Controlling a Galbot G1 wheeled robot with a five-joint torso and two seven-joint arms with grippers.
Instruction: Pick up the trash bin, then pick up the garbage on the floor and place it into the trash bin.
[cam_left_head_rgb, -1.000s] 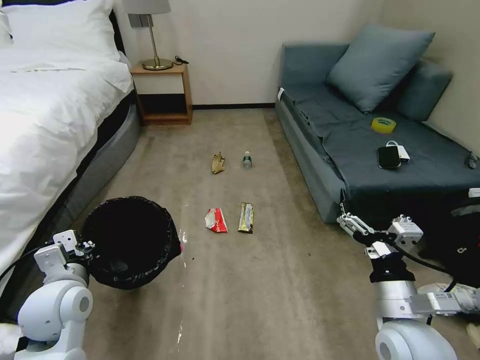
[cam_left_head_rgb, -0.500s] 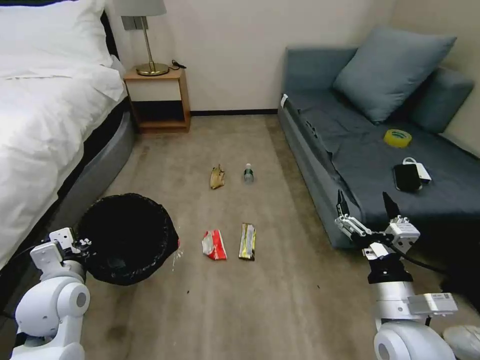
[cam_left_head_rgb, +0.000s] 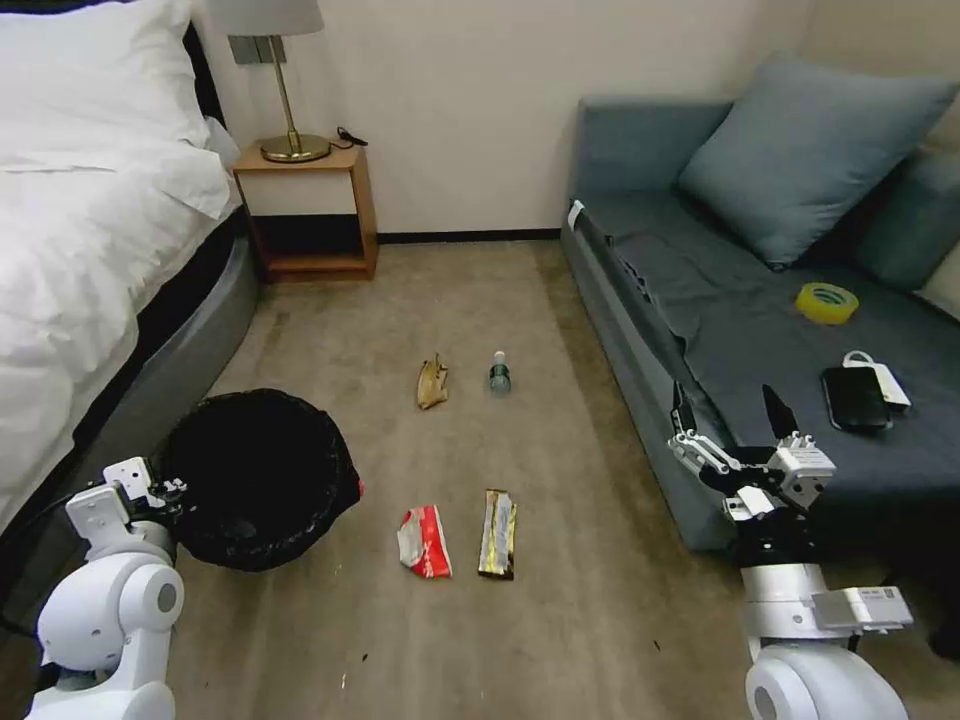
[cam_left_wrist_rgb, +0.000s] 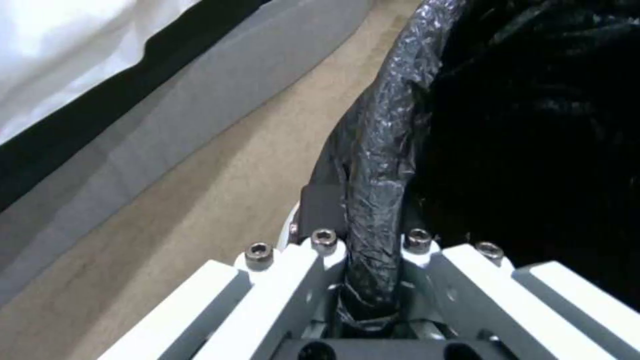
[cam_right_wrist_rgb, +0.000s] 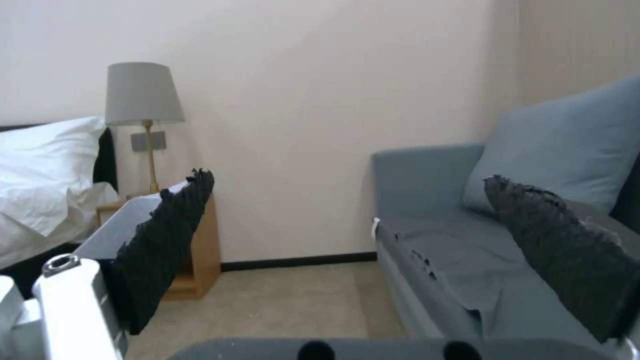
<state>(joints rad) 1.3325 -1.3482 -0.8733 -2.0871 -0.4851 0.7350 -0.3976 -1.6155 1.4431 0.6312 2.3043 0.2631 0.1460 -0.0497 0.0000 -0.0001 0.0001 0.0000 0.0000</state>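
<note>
Head view: the trash bin (cam_left_head_rgb: 262, 478) is held off the carpet by its near-left rim, the left gripper (cam_left_head_rgb: 165, 492) being clenched on it; the bin's black interior cannot be made out. Four garbage pieces (cam_left_head_rgb: 426, 527) lie on the carpet (cam_left_head_rgb: 560, 600) between bed and sofa. The right gripper (cam_left_head_rgb: 730, 415) is raised at the sofa's (cam_left_head_rgb: 650, 330) front edge, fingers spread, grasping nothing.

Left wrist view: the bagged rim is pinched between the fingers.

Right wrist view: both pads (cam_right_wrist_rgb: 167, 240) are parted.

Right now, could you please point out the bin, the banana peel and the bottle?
bin (cam_left_head_rgb: 300, 405): head view, far rim of the black liner.
banana peel (cam_left_head_rgb: 432, 383): head view, middle of the peel.
bottle (cam_left_head_rgb: 499, 375): head view, its body.
</note>
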